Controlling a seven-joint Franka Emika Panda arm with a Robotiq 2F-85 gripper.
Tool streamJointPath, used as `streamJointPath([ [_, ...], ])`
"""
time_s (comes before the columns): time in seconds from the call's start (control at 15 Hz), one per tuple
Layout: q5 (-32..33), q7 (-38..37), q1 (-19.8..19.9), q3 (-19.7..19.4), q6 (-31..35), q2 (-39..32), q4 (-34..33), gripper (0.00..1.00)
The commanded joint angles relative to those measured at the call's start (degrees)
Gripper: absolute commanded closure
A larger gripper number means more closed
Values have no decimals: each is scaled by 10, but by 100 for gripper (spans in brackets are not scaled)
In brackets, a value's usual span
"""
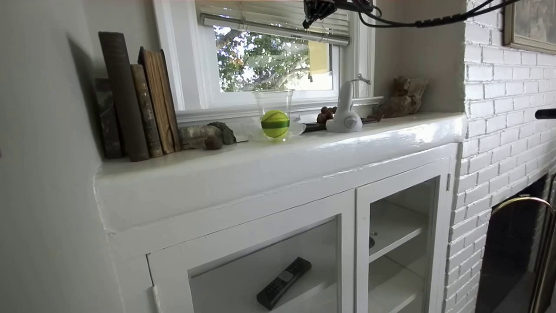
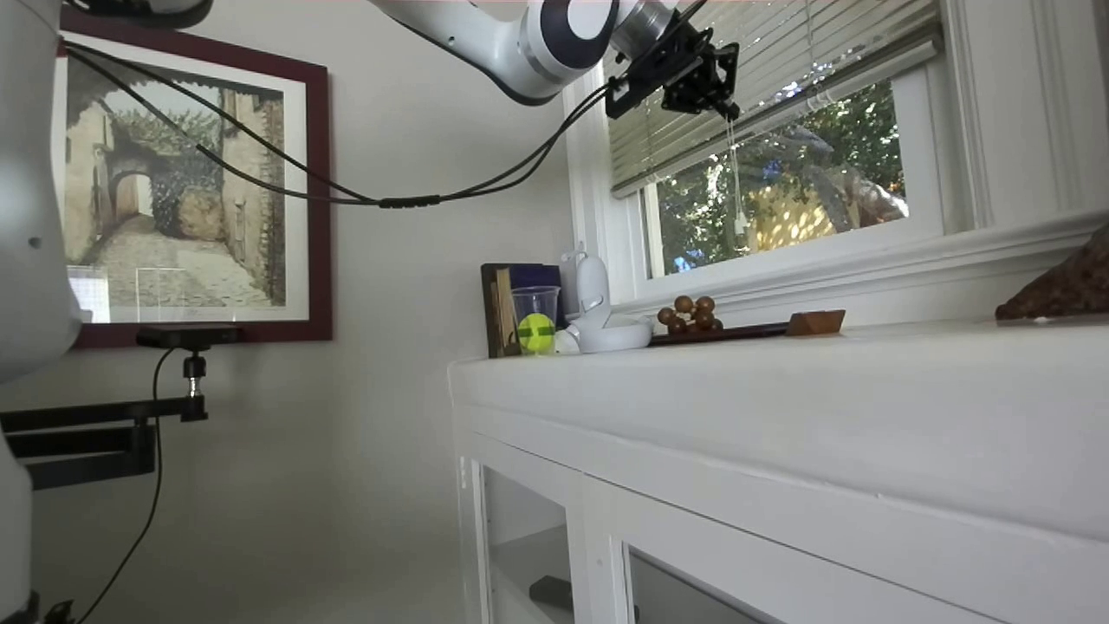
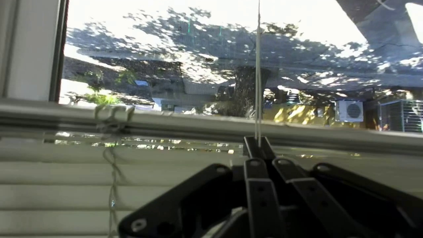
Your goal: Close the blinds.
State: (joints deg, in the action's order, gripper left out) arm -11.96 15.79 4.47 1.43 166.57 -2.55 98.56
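Observation:
The blinds are white slatted and hang part-way down, covering the upper part of the window in both exterior views (image 1: pixel 269 11) (image 2: pixel 832 26). In the wrist view, which stands upside down, the slats (image 3: pixel 59 198) fill the lower part and the bottom rail (image 3: pixel 185 125) crosses the middle. My black gripper (image 1: pixel 307 24) is in front of the slats near the bottom rail; it also shows in an exterior view (image 2: pixel 730 111). In the wrist view its fingertips (image 3: pixel 258 142) are shut on a thin pale cord (image 3: pixel 258 76). The cord (image 2: pixel 736 169) hangs below the fingers, in front of the glass.
Below the window, a white ledge (image 1: pixel 243 156) carries books (image 1: pixel 124 95), a clear cup (image 1: pixel 273 100) with a yellow-green ball, a white device (image 1: pixel 345 115), brown beads (image 2: pixel 689 314) and a rock (image 1: pixel 404 98). Black cables (image 2: pixel 511 178) loop from the arm. A framed picture (image 2: pixel 319 199) hangs on the wall.

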Motion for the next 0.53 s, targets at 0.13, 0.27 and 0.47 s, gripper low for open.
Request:
streamJointPath([
  [0.13, 26, -24, 6, -19, -41, 1, -44, 100],
  [0.27, 35, -31, 7, -26, -53, 0, -60, 100],
  [0.47, 44, -39, 7, -35, -60, -5, -82, 100],
])
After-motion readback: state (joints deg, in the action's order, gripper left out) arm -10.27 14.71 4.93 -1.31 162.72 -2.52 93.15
